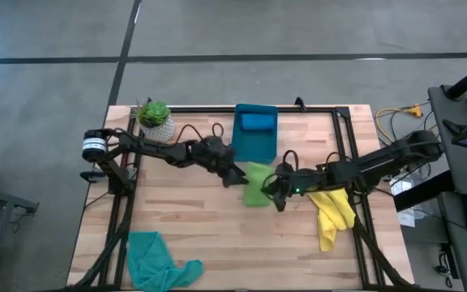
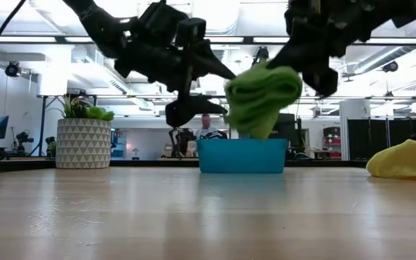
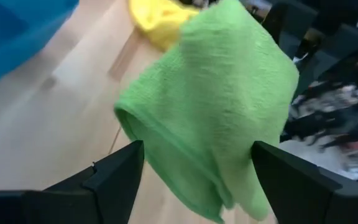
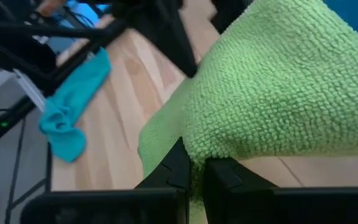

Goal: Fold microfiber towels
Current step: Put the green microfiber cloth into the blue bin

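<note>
- High view: a crumpled lime green microfiber towel (image 1: 255, 183) sits mid-table between both arms, beside the teal-blue plastic bin (image 1: 254, 132).
- Low view: it hangs bunched, lifted off the wooden table (image 2: 193, 217).
- Left wrist view: the left gripper (image 3: 194, 165) has its fingers spread, empty.
- Right wrist view: the right gripper (image 4: 194, 168) is pinched on the towel's edge.

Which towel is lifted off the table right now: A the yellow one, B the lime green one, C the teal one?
B: the lime green towel hangs in the air above the table, pinched by the right gripper, while the other two lie crumpled on it.
</note>
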Robot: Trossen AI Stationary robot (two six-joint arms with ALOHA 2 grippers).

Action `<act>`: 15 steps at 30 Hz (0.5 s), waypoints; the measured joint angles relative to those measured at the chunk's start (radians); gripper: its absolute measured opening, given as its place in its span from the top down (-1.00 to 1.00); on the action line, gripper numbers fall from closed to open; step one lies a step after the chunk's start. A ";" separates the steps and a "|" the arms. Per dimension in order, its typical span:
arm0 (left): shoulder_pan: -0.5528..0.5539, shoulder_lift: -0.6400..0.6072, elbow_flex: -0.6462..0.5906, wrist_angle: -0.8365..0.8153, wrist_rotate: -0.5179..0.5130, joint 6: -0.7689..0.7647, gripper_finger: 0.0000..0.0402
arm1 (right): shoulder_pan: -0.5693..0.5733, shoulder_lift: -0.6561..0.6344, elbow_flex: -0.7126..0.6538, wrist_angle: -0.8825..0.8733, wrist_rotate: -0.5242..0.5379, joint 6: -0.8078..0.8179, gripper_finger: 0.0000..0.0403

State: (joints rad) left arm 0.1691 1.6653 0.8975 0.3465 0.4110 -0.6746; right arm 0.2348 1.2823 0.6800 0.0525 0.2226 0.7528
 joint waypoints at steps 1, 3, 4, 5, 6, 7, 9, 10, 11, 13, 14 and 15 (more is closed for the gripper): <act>0.014 0.000 -0.012 0.039 0.025 -0.004 -0.42 | 0.000 -0.015 0.000 0.000 0.001 -0.012 0.94; 0.043 -0.001 -0.045 0.128 0.078 -0.028 -0.42 | 0.000 -0.045 0.000 -0.005 0.007 -0.032 0.94; 0.057 -0.001 -0.062 0.170 0.100 -0.046 -0.42 | 0.000 -0.061 0.000 -0.005 0.007 -0.043 0.94; 0.071 -0.001 -0.082 0.215 0.117 -0.059 -0.42 | 0.000 -0.075 0.000 -0.005 0.007 -0.052 0.94; 0.084 -0.001 -0.104 0.265 0.131 -0.081 -0.42 | 0.000 -0.090 0.000 -0.004 0.007 -0.056 0.94; 0.095 -0.001 -0.128 0.319 0.136 -0.103 -0.42 | 0.000 -0.103 0.000 -0.004 0.007 -0.061 0.94; 0.113 0.002 -0.173 0.430 0.143 -0.145 -0.42 | 0.000 -0.129 0.000 0.002 0.007 -0.077 0.94; 0.119 0.009 -0.193 0.495 0.145 -0.173 -0.42 | 0.001 -0.140 0.000 0.005 0.007 -0.089 0.94; 0.124 0.018 -0.211 0.550 0.148 -0.203 -0.42 | 0.003 -0.151 0.001 0.012 0.007 -0.101 0.94; 0.126 0.043 -0.243 0.653 0.153 -0.263 -0.42 | 0.005 -0.164 0.014 0.010 0.007 -0.129 0.94; 0.126 0.063 -0.253 0.708 0.155 -0.292 -0.42 | 0.005 -0.167 0.024 0.011 0.007 -0.144 0.94; 0.126 0.083 -0.260 0.764 0.156 -0.323 -0.42 | 0.005 -0.168 0.034 0.011 0.007 -0.161 0.94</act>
State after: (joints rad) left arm 0.2955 1.7481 0.6371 1.1104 0.5668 -0.9977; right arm 0.2398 1.1138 0.7135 0.0635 0.2292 0.5921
